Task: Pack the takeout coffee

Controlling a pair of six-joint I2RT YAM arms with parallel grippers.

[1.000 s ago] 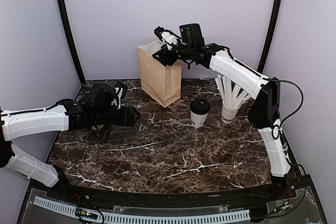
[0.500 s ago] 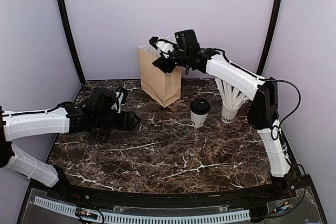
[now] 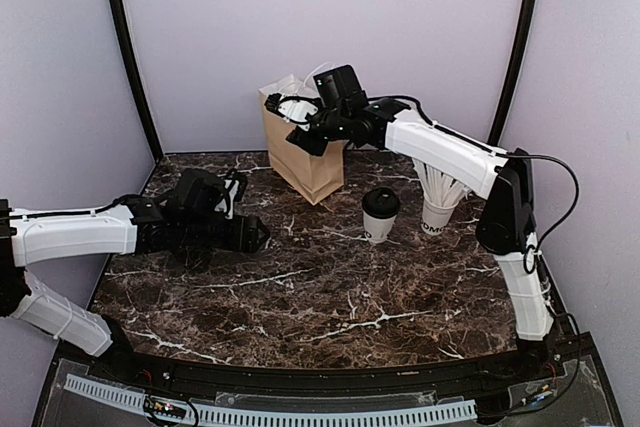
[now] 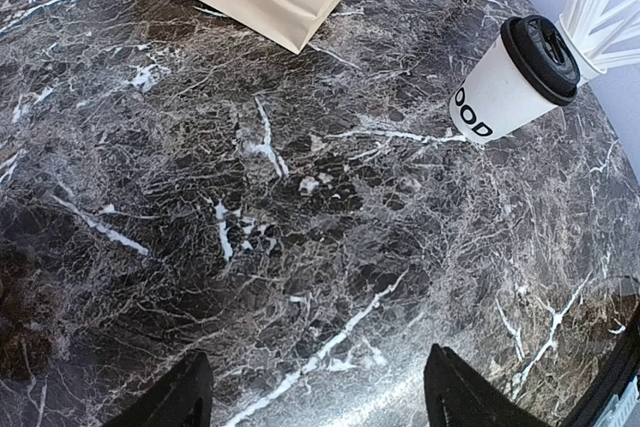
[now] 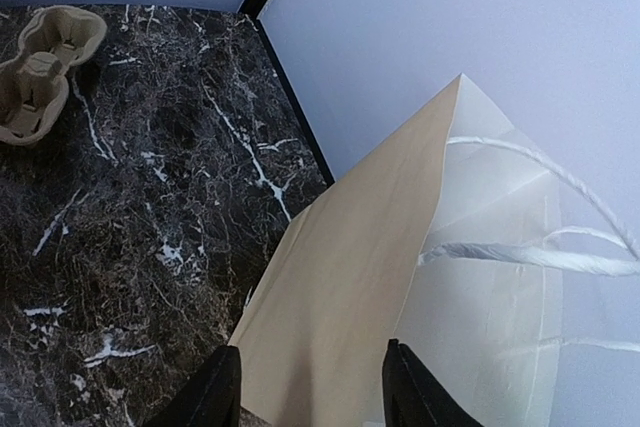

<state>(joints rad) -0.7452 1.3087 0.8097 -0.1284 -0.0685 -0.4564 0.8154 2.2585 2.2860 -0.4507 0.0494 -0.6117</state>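
The takeout coffee (image 3: 380, 215), a white cup with a black lid and dark lettering, stands upright on the marble table; it shows top right in the left wrist view (image 4: 512, 79). The brown paper bag (image 3: 305, 145) stands open at the back. My right gripper (image 3: 283, 109) hovers at its top rim, open. Between its fingers (image 5: 215, 395) the wrist view shows the bag's tan outer wall (image 5: 350, 287), with the white inside (image 5: 495, 297) to the right. My left gripper (image 3: 252, 234) lies low at the left, open and empty, well left of the cup.
A white cup full of wrapped straws (image 3: 438, 202) stands just right of the coffee. A moulded pulp cup carrier (image 5: 38, 72) lies on the table at the left. The bag's white handles (image 5: 530, 257) stand up at its mouth. Walls enclose the table.
My right arm has swung left and down over the bag's top, its jaws narrowing a little. The left arm has edged slightly. The coffee has not moved.
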